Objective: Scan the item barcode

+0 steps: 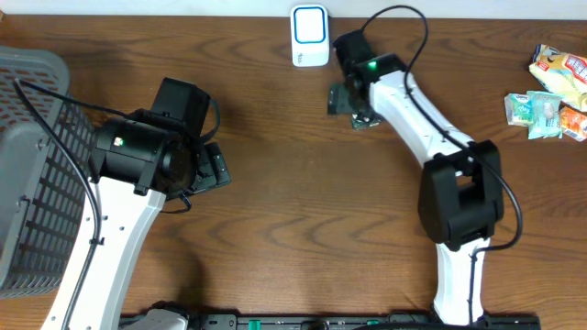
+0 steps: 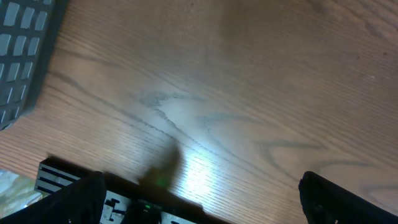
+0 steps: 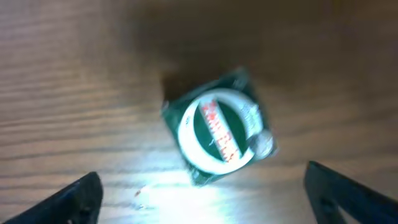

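Right claw [image 3: 205, 202]: spread wide, gripping nothing. Directly beneath it a small green packet [image 3: 217, 127] lay flat on the counter [image 1: 293, 183], printed face up, clear of both fingers. No barcode was legible in the blurred wrist view. The packet sat just in front of the white scanner [image 1: 310, 35].

Left claw [image 2: 208, 199]: also open and empty, over bare wood beside the grey basket [image 1: 27, 174].

Assessment: the item was at the scanner but not presented to it. Whether a scan had registered could not be confirmed. More snack packets [image 1: 550, 96] waited at the far edge.
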You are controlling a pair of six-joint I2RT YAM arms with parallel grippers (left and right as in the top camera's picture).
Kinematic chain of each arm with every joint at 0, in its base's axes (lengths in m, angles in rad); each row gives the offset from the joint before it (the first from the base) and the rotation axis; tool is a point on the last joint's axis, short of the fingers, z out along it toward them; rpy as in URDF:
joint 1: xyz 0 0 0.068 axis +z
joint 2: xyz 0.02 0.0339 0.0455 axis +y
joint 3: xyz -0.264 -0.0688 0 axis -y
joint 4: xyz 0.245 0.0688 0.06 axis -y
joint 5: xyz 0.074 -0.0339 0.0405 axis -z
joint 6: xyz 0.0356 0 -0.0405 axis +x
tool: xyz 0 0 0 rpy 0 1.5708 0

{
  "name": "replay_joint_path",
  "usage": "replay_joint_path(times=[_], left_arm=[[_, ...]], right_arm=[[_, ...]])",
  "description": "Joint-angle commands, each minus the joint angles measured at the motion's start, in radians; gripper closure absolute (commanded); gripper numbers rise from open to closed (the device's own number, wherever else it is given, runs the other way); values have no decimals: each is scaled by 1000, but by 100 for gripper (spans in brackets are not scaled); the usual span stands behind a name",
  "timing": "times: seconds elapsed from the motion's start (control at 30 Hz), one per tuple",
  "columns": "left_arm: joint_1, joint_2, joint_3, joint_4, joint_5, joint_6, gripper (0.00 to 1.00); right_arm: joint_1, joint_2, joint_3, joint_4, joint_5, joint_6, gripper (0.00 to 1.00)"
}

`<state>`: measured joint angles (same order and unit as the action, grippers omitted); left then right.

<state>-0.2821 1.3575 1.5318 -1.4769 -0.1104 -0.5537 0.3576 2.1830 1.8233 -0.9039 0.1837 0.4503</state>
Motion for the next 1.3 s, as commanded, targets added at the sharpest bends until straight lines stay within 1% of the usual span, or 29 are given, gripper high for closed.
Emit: replay_joint_path(times=[0.0,0.1,0.17,0.27,0.3,0.37,0.5,0.6,0.73,0.97,1.1,1.27], left_arm=[[4,-5,5,-3,-3,-9,2],[4,-5,5,-3,-3,-9,2],[4,-5,5,-3,-3,-9,2],[4,-5,5,-3,-3,-9,2],[4,-5,5,-3,-3,-9,2],[4,-5,5,-3,-3,-9,3],[4,-5,5,-3,-3,-9,2],[4,-5,5,-3,-3,-9,2],[4,-5,5,-3,-3,-9,2],[4,-5,5,-3,-3,-9,2],[4,-5,5,-3,-3,-9,3],[4,-5,5,-3,-3,-9,2]], right_arm=[[-42,-11,2,26,-43,-204,1],[-79,-4,2,43,-197,-447,1],[-96,2,0,49,-198,-486,1],[-114,3,0,55,-187,-489,1],[-119,3,0,59,-196,-478,2],[-124,8,-2,67,-230,-463,1],[-121,29,-28,130,-280,-545,1],[-117,45,-53,179,-280,-533,1],[-115,69,-58,178,-280,-533,1],[-113,108,-58,178,-281,-517,7],[-111,115,-58,178,-295,-514,16],[-107,120,-59,176,-303,-514,16]])
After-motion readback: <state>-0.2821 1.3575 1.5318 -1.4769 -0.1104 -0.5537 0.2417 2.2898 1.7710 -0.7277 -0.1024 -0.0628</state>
